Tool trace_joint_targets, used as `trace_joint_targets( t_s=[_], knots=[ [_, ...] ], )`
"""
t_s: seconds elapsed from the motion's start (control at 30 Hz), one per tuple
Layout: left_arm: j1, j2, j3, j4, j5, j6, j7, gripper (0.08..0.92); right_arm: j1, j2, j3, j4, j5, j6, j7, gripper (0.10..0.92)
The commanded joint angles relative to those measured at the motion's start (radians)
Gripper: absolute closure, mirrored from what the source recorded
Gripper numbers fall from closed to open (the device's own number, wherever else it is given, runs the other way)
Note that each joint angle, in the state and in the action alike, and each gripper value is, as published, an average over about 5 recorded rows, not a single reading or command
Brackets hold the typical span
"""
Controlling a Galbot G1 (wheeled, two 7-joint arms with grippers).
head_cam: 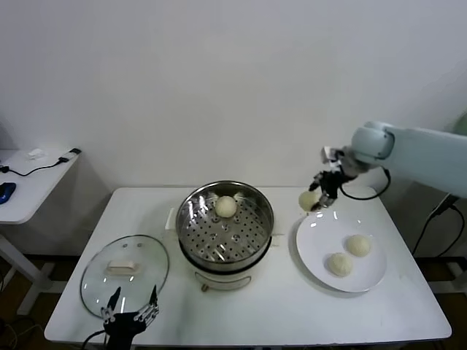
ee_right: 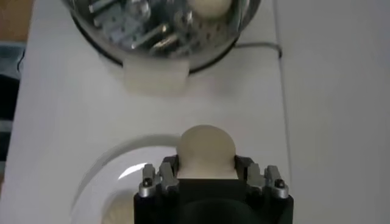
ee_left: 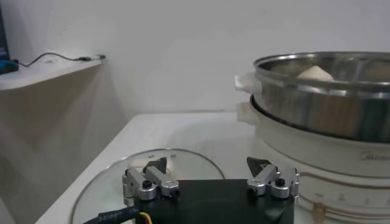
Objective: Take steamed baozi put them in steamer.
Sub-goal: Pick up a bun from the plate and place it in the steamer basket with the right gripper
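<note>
Fingers of the right gripper [ee_right: 206,173] are pressed against both sides of a cream-white baozi [ee_right: 206,151], holding it clear of the white plate [head_cam: 319,271] at that plate's far left rim. From the head view this gripper [head_cam: 318,198] hangs in the air between the steamer [head_cam: 257,235] and the plate, with the held bun [head_cam: 309,199] just in front of its tips. Two more baozi lie on the plate, one [head_cam: 357,245] farther back and one [head_cam: 339,264] nearer the front, close together but apart. A fourth bun [head_cam: 225,206] sits on the perforated floor of the steel basket, toward its far side; its top [ee_left: 315,73] shows over the basket rim in the left wrist view. The steamer stands at the middle of the white table [head_cam: 277,313], on its white pot base [ee_left: 317,152].

At the table's near left edge the left gripper [head_cam: 131,315] hovers above the table with its fingers [ee_left: 146,182] spread wide and holding nothing, just at the near rim of the glass lid [head_cam: 98,281], which lies flat on the table to the left of the steamer.
</note>
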Motion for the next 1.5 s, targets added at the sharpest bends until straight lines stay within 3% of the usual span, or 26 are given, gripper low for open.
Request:
trace_joint_targets(
  t_s=[0.03, 0.27, 0.57, 0.93, 1.5],
  knots=[
    [0.002, 0.006, 0.004, -0.016, 0.007, -0.002, 0.000, 0.177, 0.210, 0.166, -0.010, 0.230, 0.327, -0.097, 0.089, 0.406],
    [0.002, 0.008, 0.002, -0.018, 0.026, -0.012, -0.001, 0.177, 0.051, 0.369, 0.054, 0.202, 0.381, -0.184, 0.243, 0.406],
    [0.004, 0.010, 0.002, -0.012, 0.026, -0.015, -0.002, 0.177, -0.124, 0.535, 0.069, -0.010, 0.298, -0.236, 0.334, 0.406],
    [-0.006, 0.012, 0.002, 0.012, 0.026, -0.020, -0.005, 0.177, -0.260, 0.593, 0.089, -0.141, 0.232, -0.252, 0.369, 0.406],
    [-0.020, 0.011, 0.004, 0.024, 0.025, -0.012, -0.004, 0.177, -0.310, 0.587, 0.105, -0.160, 0.207, -0.263, 0.385, 0.393]
  ],
)
